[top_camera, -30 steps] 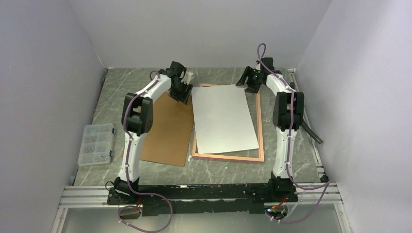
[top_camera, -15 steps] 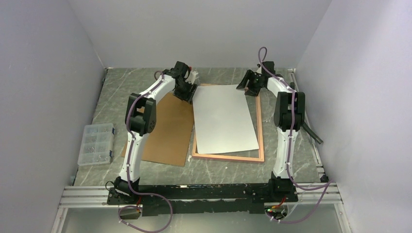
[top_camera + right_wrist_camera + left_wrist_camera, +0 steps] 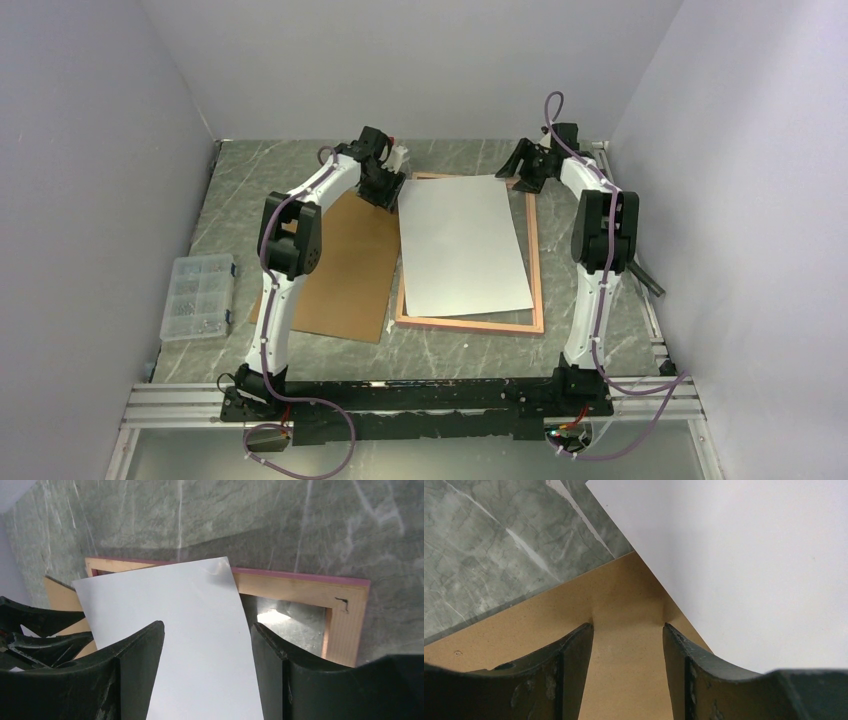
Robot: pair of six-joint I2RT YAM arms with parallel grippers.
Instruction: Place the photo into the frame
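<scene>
Top external view, starting at nine o'clock: a clear parts box [image 3: 198,297] sits on the desk [image 3: 250,200], then a brown backing board [image 3: 340,270] with the left fingers [image 3: 383,190] spread and empty over its far corner. The photo [image 3: 460,245] lies white side up, skewed across the frame [image 3: 470,323] at centre. The right fingers [image 3: 524,172] hover, spread and empty, at its one o'clock corner.

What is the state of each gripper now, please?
Left gripper: open, holding nothing.
Right gripper: open, holding nothing.
</scene>
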